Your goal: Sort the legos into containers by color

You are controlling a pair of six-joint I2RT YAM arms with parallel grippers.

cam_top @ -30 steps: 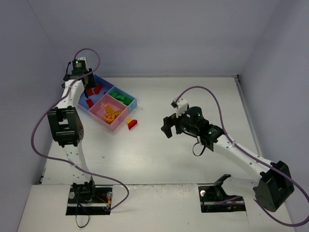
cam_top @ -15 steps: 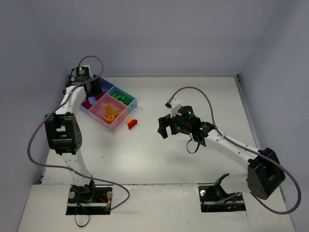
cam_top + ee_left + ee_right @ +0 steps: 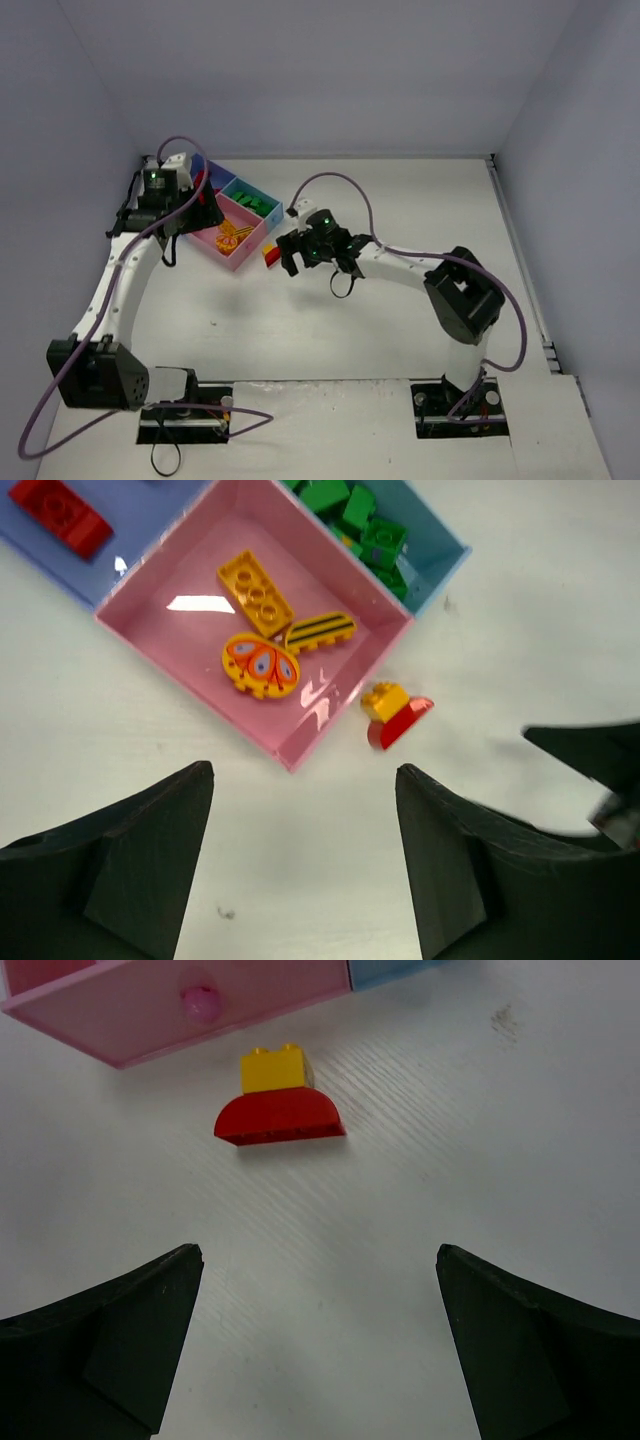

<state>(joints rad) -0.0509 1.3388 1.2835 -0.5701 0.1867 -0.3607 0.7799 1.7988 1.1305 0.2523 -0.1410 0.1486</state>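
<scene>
left arm [image 3: 118, 275] arched up along its own side, left end effector [image 3: 300, 780] pointing down, fingers spread wide, right arm [image 3: 405, 262] stretched way over toward the left, elbow up, right end effector [image 3: 317, 1260] held low, fingers wide apart too

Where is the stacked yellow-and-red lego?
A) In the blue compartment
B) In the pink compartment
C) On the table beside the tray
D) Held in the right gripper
C: the lego lies on the table, just outside the pink compartment.
</scene>
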